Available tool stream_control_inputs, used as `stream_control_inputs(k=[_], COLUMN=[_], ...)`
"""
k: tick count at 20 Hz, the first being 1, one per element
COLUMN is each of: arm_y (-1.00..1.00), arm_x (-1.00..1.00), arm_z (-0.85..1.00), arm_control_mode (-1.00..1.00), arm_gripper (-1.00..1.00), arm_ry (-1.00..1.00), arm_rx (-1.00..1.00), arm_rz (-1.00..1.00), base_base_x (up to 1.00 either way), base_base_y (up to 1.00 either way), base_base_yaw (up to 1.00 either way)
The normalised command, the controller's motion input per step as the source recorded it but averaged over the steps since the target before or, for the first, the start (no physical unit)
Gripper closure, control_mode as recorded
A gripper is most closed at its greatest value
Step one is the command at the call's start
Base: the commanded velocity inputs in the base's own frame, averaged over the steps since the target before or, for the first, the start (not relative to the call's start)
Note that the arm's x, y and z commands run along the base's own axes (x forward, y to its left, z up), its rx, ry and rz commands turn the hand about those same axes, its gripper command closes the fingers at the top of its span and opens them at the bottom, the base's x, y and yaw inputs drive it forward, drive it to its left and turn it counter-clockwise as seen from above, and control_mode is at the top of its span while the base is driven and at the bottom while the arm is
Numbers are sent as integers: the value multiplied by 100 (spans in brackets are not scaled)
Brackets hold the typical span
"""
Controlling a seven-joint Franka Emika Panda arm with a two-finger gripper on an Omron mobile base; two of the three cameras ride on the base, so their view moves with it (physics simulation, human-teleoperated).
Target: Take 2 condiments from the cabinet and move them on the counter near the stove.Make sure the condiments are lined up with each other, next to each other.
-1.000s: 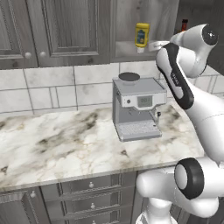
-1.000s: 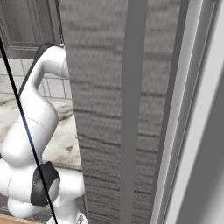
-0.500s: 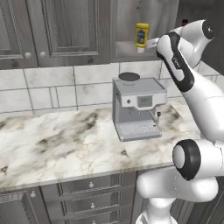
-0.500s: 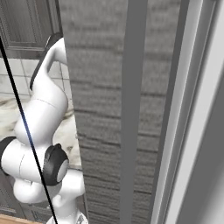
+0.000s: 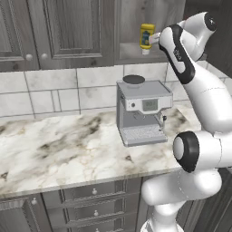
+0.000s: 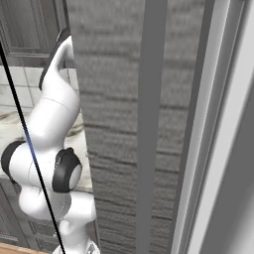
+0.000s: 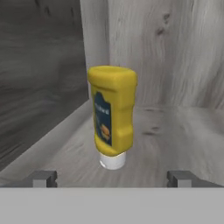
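Grey cabinet (image 7: 153, 52) shelf holds the yellow bottle (image 7: 111, 111), cap-down, at 12 o'clock just ahead of the tool (image 7: 113, 177), whose jaws are spread wide w/ nothing held. Risk: bottle could be tipped or shoved back if nudged before jaws straddle it; top-heavy on small cap.

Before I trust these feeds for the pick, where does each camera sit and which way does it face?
Left base view: behind the arm's left, facing the counter, coffee machine and yellow bottle; arm at right.
Right base view: behind its right, mostly blocked by a grey panel; arm at left.
Hand view: looks into the cabinet at the bottle; open gripper.
Left base and hand views share the bottle.
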Motion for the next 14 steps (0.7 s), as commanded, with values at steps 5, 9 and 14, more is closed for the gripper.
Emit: stream_control_inputs(k=[5, 9, 14], arm_y=[4, 0, 0], arm_x=[30, 24, 25], arm_z=[0, 0, 0], arm_control_mode=[-100, -100, -100], arm_gripper=[-100, -100, -100], arm_ry=[5, 2, 0], arm_rx=[0, 0, 0], arm_rz=[5, 7, 7], base_base_x=[0, 0, 0], base_base_y=[0, 0, 0], base_base_yaw=[0, 0, 0])
